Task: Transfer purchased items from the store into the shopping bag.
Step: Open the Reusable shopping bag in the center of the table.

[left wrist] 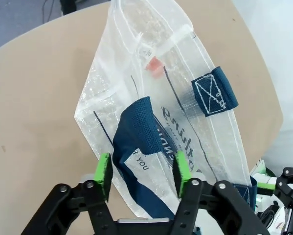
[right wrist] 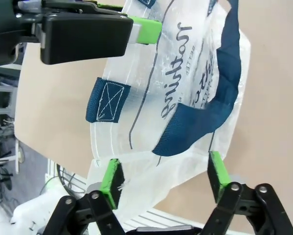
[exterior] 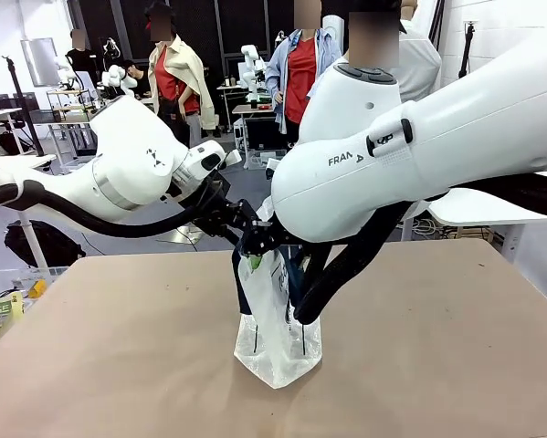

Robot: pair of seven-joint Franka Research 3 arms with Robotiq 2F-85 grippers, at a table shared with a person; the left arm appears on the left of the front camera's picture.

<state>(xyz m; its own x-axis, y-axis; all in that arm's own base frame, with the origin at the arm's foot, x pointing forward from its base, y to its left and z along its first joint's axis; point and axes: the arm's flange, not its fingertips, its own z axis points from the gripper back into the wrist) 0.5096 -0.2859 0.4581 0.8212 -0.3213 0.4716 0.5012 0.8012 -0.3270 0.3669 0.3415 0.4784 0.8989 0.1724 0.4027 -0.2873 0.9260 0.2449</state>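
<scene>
table: tan top (exterior: pixel 118 356); the bag stands at its middle.
bag: thin see-through white plastic carrier (exterior: pixel 275 351) with dark print. Upright, base on the table, top drawn up between the two arms.
handle: a navy strap (left wrist: pixel 136 129) sags from the bag's top edge into the gap of the left gripper. Its stitched end patch sits on the side wall of the bag.
left gripper (left wrist: pixel 142 171): jaws apart. The bag's top edge and the navy strap lie between the green pads (left wrist: pixel 104 172). One pad rests against the film, and I can't tell if the other touches. No squeeze visible.
right gripper (right wrist: pixel 164 176): jaws wide apart, straddling the bag's opposite top edge. Film lies between the pads, with the navy strap loop just beyond the gap. Not clamped.
grippers, relative: close together at the bag's top, one on each side.
pack: small item with a red-orange patch (left wrist: pixel 154 64), seen through the film. It is inside the bag, down toward the base, next to a pale strip-like piece.
other contents: too blurred through the plastic to tell.
right arm: its big white link (exterior: pixel 419 146) covers the bag's top in the front view.
</scene>
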